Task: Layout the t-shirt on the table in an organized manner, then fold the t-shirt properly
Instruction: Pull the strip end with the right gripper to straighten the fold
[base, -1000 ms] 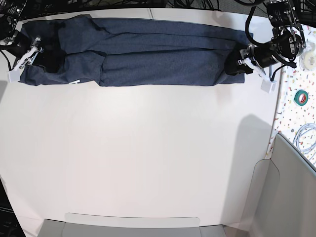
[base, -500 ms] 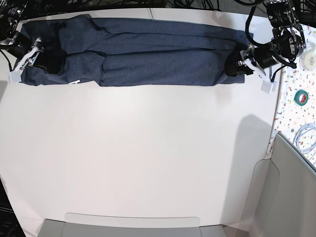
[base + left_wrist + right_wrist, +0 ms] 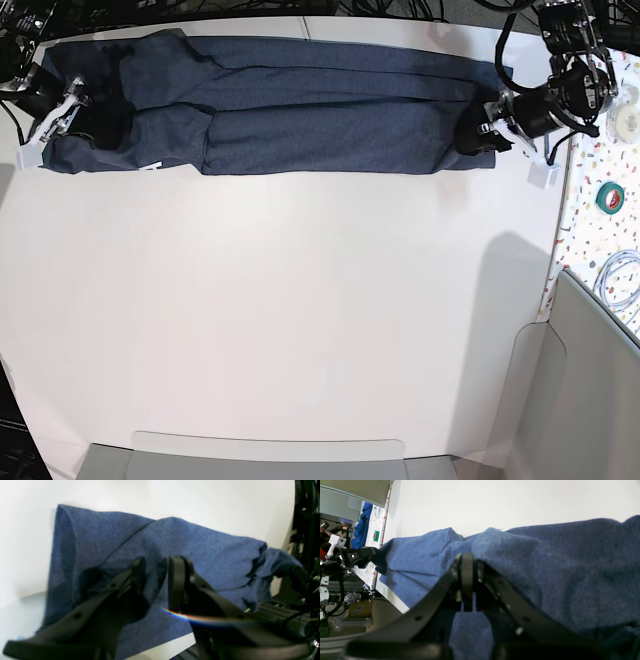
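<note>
T-shirt [image 3: 300,135] lies folded lengthwise in a long band across the top of the base view, upper left corner to upper right. Navy cloth, layers stacked: a strip of the back layer shows above the front one. Table [image 3: 280,310] is off-white and fills the middle and lower part of that view.

Left end effector [image 3: 485,140] is at the shirt's end, upper right of the base view. In the left wrist view its two fingers stand apart, a gap between the tips, with shirt fabric below and around them. Reads as open; no clear pinch on the cloth visible.

Right end effector [image 3: 95,130] is at the opposite end, upper left of the base view. Its fingers are closed together in the right wrist view, tips down at a raised fold of the shirt. Cloth bulges up just beside the tips. Can't tell if fabric is pinched between them.

Shirt's lower edge is uneven at the left: bunched section with a diagonal crease, straighter through the middle.

Right edge of the base view: speckled surface [image 3: 590,240] with a green roll [image 3: 610,197] and a coiled pale cable [image 3: 618,285] below it. Grey panel [image 3: 580,390] at lower right.
</note>
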You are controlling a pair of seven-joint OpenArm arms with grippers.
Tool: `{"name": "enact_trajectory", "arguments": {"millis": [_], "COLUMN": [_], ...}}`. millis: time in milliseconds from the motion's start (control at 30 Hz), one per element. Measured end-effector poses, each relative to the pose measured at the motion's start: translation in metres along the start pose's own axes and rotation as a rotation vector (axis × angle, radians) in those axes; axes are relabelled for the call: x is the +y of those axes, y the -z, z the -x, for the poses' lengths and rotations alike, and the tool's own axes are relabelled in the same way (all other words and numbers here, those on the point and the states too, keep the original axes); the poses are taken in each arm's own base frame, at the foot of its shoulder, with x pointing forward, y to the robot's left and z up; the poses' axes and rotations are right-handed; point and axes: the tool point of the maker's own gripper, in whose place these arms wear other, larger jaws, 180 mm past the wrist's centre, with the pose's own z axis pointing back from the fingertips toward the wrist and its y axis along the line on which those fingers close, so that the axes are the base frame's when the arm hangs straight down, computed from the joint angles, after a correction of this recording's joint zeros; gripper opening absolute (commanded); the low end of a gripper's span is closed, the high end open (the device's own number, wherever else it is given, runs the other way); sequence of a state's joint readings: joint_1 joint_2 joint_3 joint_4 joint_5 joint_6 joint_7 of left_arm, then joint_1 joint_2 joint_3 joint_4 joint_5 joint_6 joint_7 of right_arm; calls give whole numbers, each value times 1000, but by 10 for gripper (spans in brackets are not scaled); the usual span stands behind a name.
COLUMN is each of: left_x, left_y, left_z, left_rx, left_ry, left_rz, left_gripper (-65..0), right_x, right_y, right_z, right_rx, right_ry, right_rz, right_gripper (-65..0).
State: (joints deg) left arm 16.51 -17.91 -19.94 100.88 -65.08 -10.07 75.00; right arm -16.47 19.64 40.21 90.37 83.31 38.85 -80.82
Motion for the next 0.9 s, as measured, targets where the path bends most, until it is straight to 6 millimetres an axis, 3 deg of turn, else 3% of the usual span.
{"name": "enact_trajectory", "arguments": {"millis": [433,633,900], "left_x": [-1,-1,-1], "left_y": [1,1,1], "left_z": [1,1,1], "left_rx": [2,0,0], "left_ry": [-2,-3,-3], "left_rz": [5,4,5], "left_gripper": [-511,-511,-511], "right_x": [19,66,81], "right_y": [19,11,3], "right_z": [-42,-74,-58], "right_rx": [-114,-169,-114], "right_ry": [-67,-282,-355], "right_rz": [-58,-81,-52], "right_gripper": [-650,-650,-650]}}
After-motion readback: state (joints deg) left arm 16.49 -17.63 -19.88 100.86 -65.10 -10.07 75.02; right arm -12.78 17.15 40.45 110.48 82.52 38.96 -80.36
